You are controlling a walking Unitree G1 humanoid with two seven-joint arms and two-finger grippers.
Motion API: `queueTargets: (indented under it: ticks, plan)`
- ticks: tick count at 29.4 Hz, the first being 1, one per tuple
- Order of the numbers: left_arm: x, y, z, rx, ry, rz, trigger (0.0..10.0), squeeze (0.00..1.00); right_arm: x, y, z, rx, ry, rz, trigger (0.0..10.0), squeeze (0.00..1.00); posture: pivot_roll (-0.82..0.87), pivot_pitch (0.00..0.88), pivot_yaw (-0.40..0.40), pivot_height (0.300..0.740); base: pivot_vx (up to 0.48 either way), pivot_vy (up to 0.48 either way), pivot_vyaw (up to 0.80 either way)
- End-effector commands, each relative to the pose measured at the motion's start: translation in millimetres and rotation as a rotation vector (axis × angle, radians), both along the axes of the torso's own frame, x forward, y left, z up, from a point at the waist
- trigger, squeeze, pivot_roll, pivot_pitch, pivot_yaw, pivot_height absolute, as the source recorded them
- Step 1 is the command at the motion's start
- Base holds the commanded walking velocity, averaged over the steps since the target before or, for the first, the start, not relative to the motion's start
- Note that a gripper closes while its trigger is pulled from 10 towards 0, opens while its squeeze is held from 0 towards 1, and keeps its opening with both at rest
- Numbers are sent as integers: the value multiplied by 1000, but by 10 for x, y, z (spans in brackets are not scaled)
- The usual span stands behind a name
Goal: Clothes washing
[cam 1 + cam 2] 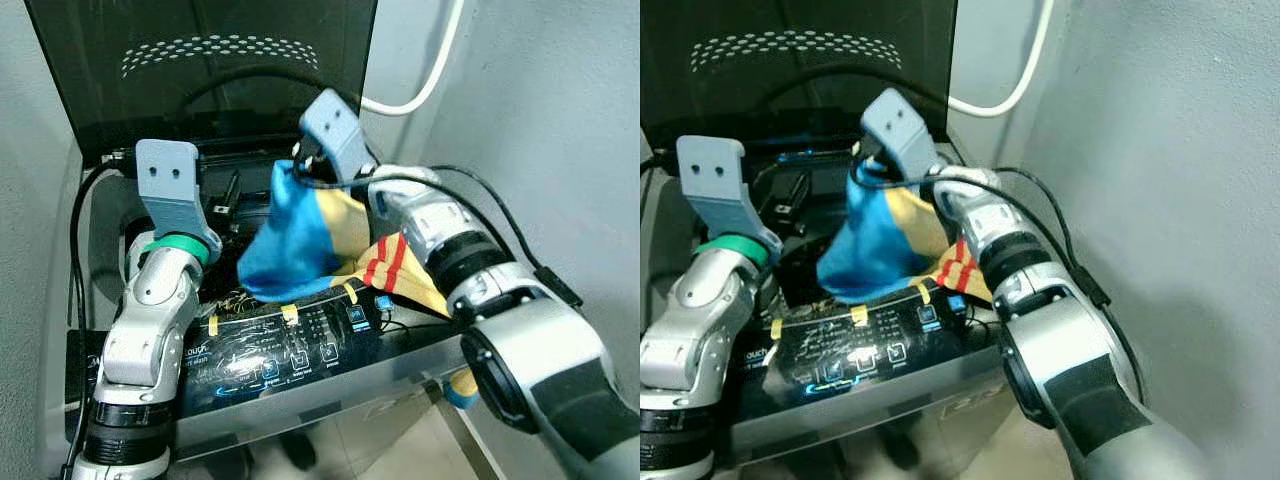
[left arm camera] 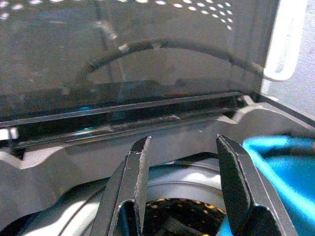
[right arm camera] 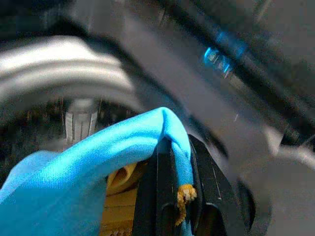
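Note:
A top-loading washing machine (image 1: 300, 345) stands before me with its dark lid (image 1: 200, 70) raised. My right gripper (image 1: 295, 172) is shut on a blue and yellow garment (image 1: 290, 245) with red stripes, holding it by a blue fold (image 3: 162, 128) above the drum opening. The cloth hangs down over the machine's front edge and control panel (image 1: 290, 350). My left gripper (image 2: 182, 162) is open and empty over the left side of the opening, fingers (image 2: 130, 172) pointing toward the lid hinge. The drum (image 2: 177, 216) shows dark below it.
Grey walls close in on both sides, the right wall (image 1: 540, 110) very near my right arm. A white hose (image 1: 420, 85) runs up behind the machine. Black cables (image 1: 510, 225) trail along the right arm. Tiled floor (image 1: 410, 450) lies in front.

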State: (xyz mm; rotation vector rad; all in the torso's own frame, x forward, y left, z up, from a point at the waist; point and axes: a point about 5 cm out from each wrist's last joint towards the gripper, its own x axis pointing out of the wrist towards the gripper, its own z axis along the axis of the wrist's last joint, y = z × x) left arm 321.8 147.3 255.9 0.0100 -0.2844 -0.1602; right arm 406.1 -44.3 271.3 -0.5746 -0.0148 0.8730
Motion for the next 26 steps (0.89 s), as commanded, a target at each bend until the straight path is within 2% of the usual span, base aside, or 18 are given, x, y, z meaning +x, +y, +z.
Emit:
queueTargets:
  ticks: [1,2,5,7,9,10,11,12,14,15,16,18,19,20,21,24,25,26]
  plan:
    - [-26,-53,-34,21,20,-42,10000,0,5,-29,-49,-47,9,-8,10000,20,146,24,-6,740,0,0,0]
    - [-55,-141,-63,72,30,-117,10000,0,30,-51,-65,-45,-5,-62,10000,1000,144,21,-5,740,0,0,0]
    - [-55,-141,-63,72,30,-117,10000,0,30,-51,-65,-45,-5,-62,10000,1000,144,21,-5,740,0,0,0]
    - [-85,-226,-105,125,49,-180,10000,0,61,-76,-44,-7,-23,-135,10000,1000,146,18,-4,740,0,0,0]
    - [-117,-323,-179,187,81,-243,10000,0,106,-112,84,-16,-135,-233,10000,1000,146,18,-4,740,0,0,0]
    - [-117,-323,-179,187,81,-243,10000,0,106,-112,84,-16,-135,-233,10000,1000,146,18,-4,740,0,0,0]
    - [-113,-328,-191,194,89,-247,10000,0,102,-91,234,-10,-233,-226,10000,0,144,15,7,740,0,0,0]
    - [-113,-328,-191,194,89,-247,10000,0,102,-91,234,-10,-233,-226,10000,0,144,15,7,740,0,0,0]
    - [-103,-317,-190,201,92,-251,10000,0,34,-27,636,37,-448,-168,10000,0,144,10,12,740,0,0,0]
    - [-103,-317,-190,201,92,-251,10000,0,34,-27,636,37,-448,-168,10000,0,144,10,12,740,0,0,0]
    - [-102,-317,-188,205,91,-256,10000,0,-12,10,786,83,-476,-113,10000,0,144,10,12,740,0,0,0]
    - [-102,-317,-188,205,91,-256,10000,0,-12,10,786,83,-476,-113,10000,0,144,10,12,740,0,0,0]
    - [-103,-320,-185,208,89,-265,10000,0,-50,33,908,153,-451,-59,10000,0,144,10,12,740,0,0,0]
    - [-103,-320,-185,208,89,-265,10000,0,-50,33,908,153,-451,-59,10000,0,144,10,12,740,0,0,0]
    - [-105,-328,-182,210,88,-271,10000,0,-57,-5,1027,228,-436,-64,10000,0,142,6,13,740,0,0,0]
    - [-103,-326,-176,209,89,-268,10000,0,-28,-78,1044,224,-373,-79,10000,0,146,8,12,740,0,0,0]
    - [-96,-300,-175,211,95,-249,10000,0,21,-219,1004,192,-336,-131,10000,0,150,11,10,740,0,0,0]
    - [-96,-300,-175,211,95,-249,10000,0,21,-219,1004,192,-336,-131,10000,0,150,11,10,740,0,0,0]
